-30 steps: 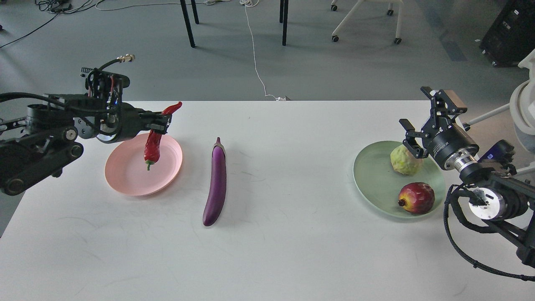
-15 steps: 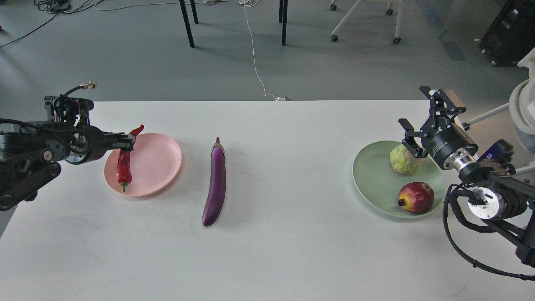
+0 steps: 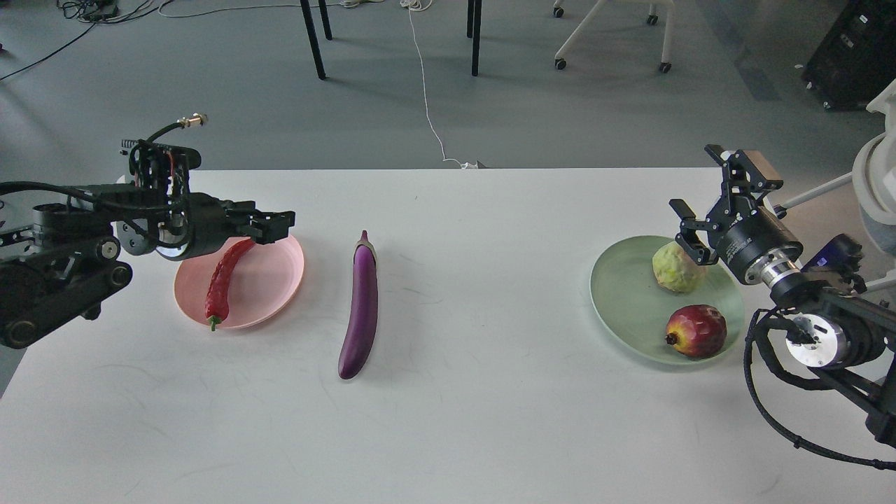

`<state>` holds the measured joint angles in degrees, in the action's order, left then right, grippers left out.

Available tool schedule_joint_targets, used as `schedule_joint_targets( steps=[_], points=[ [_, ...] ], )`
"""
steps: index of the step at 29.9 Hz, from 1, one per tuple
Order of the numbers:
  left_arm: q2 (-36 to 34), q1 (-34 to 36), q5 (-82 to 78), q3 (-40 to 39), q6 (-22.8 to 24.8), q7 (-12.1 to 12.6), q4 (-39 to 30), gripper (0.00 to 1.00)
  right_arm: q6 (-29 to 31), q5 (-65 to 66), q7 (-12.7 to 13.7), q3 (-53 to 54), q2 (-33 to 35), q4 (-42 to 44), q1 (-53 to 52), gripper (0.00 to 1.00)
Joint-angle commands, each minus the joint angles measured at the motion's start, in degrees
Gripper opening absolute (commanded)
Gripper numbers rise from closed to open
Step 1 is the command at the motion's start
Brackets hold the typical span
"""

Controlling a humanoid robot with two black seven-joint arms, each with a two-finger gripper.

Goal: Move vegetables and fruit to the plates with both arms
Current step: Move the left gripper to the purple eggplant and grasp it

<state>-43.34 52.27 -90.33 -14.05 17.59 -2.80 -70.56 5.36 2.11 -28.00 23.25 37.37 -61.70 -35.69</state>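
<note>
The red chili pepper (image 3: pixel 225 281) lies on the left part of the pale pink plate (image 3: pixel 276 280), its green stem at the front rim. My left gripper (image 3: pixel 274 226) hovers over the plate's back edge, open and empty, just above the chili's tip. The purple eggplant (image 3: pixel 360 306) lies lengthwise on the table, right of the pink plate. The pale green plate (image 3: pixel 623 301) holds the yellow-green fruit (image 3: pixel 675 269) and the dark red fruit (image 3: pixel 696 332). My right gripper (image 3: pixel 696 192) is open and empty, just above and behind the yellow-green fruit.
The white table (image 3: pixel 490 420) reaches the view's front edge. Beyond its far edge is grey floor with a white cable (image 3: pixel 427 91), black table legs (image 3: pixel 315 38) and a chair base (image 3: pixel 609 35). A white object (image 3: pixel 878 182) stands at the right edge.
My left gripper dipped low to the left with the chili, let it go and moved back up and right. The chili now lies on the pink plate. The right arm barely moved.
</note>
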Motion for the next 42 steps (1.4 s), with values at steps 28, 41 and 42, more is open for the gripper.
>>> schedule_joint_targets(
  steps=[28, 41, 42],
  points=[
    [13.71, -7.80, -3.19, 3.41, -0.36, 12.20, -3.88, 0.92, -0.09, 0.00, 0.00, 0.22, 0.42, -0.09, 0.44, 0.97],
    [14.59, -8.94, -3.19, 3.24, -0.10, 12.81, -3.18, 0.09, -0.09, 0.00, 0.00, 0.13, 0.34, -0.18, 0.62, 0.97],
    [14.51, -8.94, -3.02, 3.24, -0.10, 12.82, -3.26, 0.09, -0.09, 0.00, 0.00, 0.13, 0.34, -0.18, 0.62, 0.97]
  ],
)
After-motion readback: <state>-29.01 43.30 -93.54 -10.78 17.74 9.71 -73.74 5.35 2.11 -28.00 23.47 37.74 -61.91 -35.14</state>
